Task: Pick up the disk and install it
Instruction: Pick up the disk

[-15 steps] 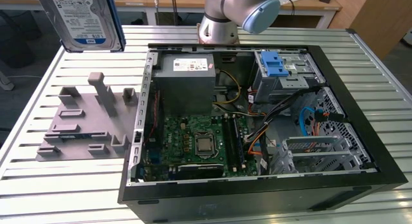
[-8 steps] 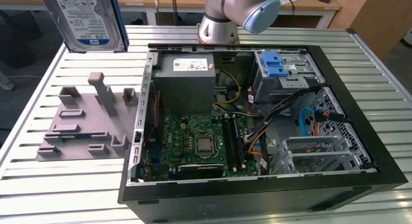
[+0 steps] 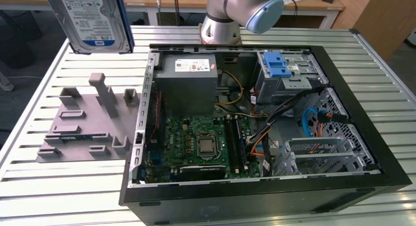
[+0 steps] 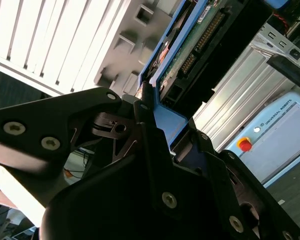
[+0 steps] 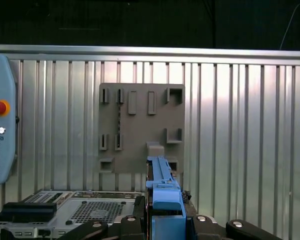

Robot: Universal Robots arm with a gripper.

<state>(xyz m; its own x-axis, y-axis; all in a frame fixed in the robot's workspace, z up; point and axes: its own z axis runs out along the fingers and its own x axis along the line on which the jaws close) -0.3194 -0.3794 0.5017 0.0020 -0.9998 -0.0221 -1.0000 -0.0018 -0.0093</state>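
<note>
1. The gripper (image 4: 160,117) is clenching the disk (image 4: 187,47) by its blue frame; in the second wrist view the black fingers (image 4: 151,145) are pressing on both sides of that frame, and the disk's green circuit board and connector edge are showing right beside the fingers.
2. In the exterior view the disk (image 3: 91,21) is hanging in the air at the exterior view's left, its label facing the camera; it is sitting well above the slatted table (image 3: 58,187) and apart from the open computer case (image 3: 364,153).
3. In the first wrist view the disk (image 5: 162,185) is showing edge-on between the gripper (image 5: 166,226) parts; the grey fixture plate (image 5: 140,120) is lying on the table beyond it.
4. Inside the case, the blue latch (image 3: 279,67) is sitting on the drive cage (image 3: 305,77), well apart from the disk.
</note>
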